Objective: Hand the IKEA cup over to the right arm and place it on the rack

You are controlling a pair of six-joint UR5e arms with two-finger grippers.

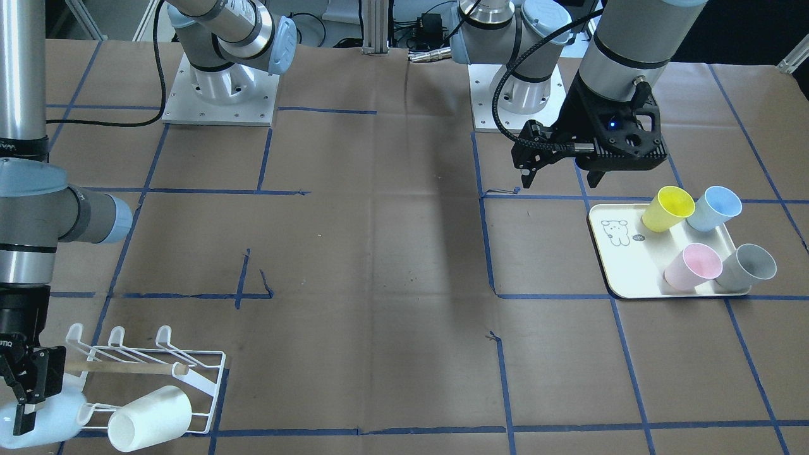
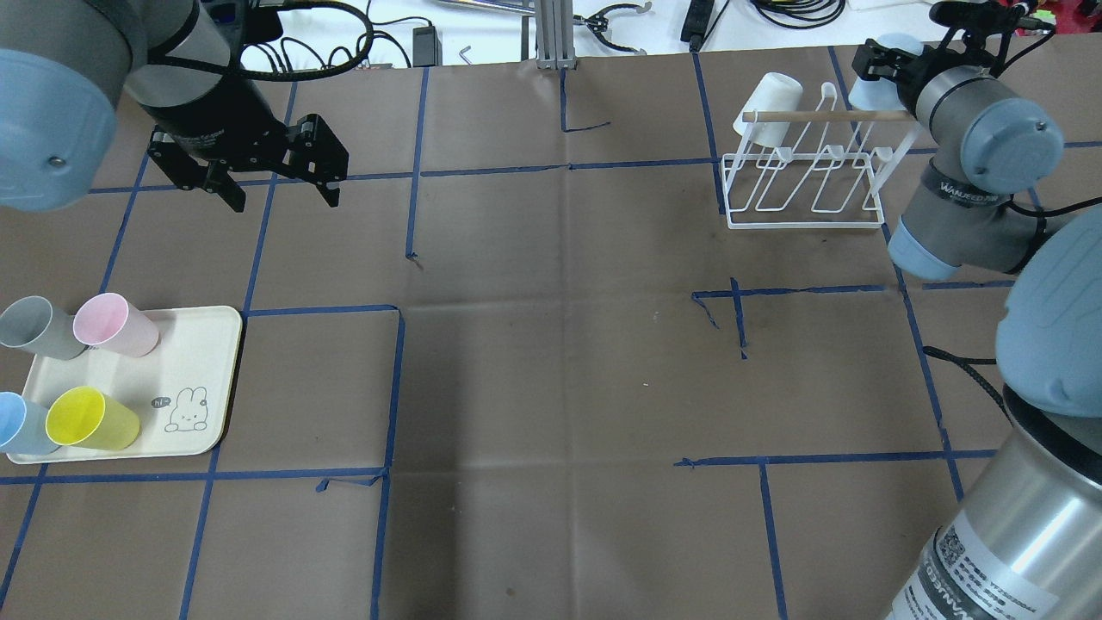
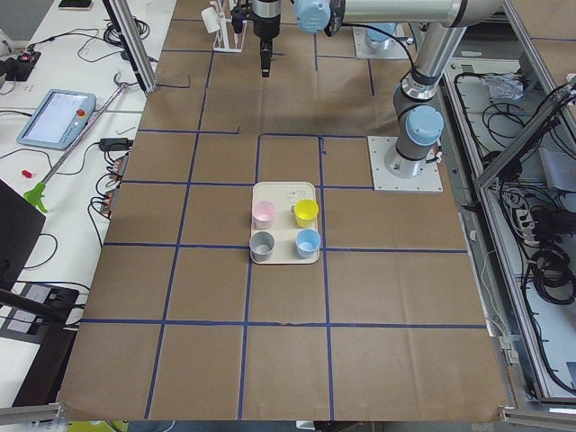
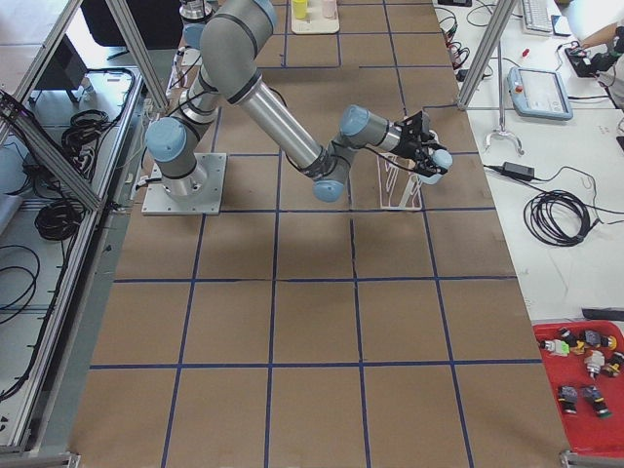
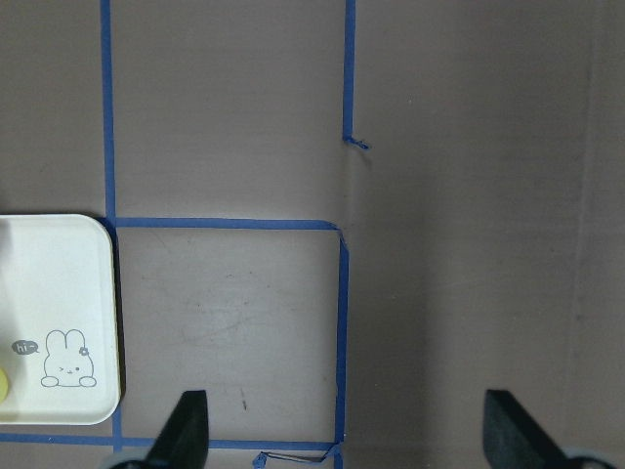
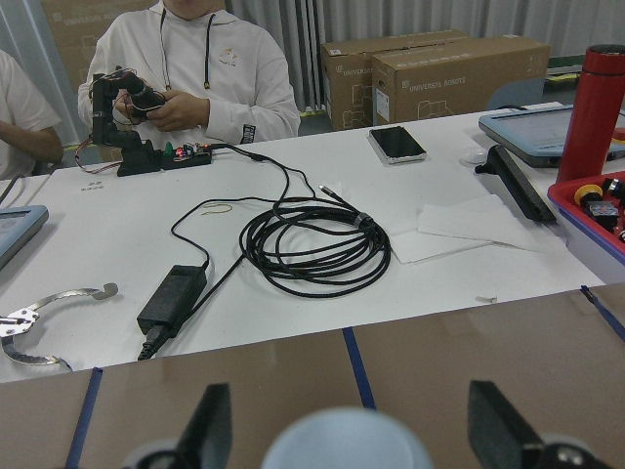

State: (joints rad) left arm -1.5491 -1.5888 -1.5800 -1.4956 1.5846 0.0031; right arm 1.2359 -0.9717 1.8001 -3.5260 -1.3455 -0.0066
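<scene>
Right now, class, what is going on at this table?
The right arm's end effector straddles a pale blue cup at the end of the rack, which already holds a white cup; it is opening. The left end effector hangs open and empty above the table, near the tray with four more cups.

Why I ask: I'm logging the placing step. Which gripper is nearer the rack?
Right. The right gripper is at one end of the rack, opening around a pale blue cup beside it. The left gripper hangs open across the table, near the tray.
</scene>
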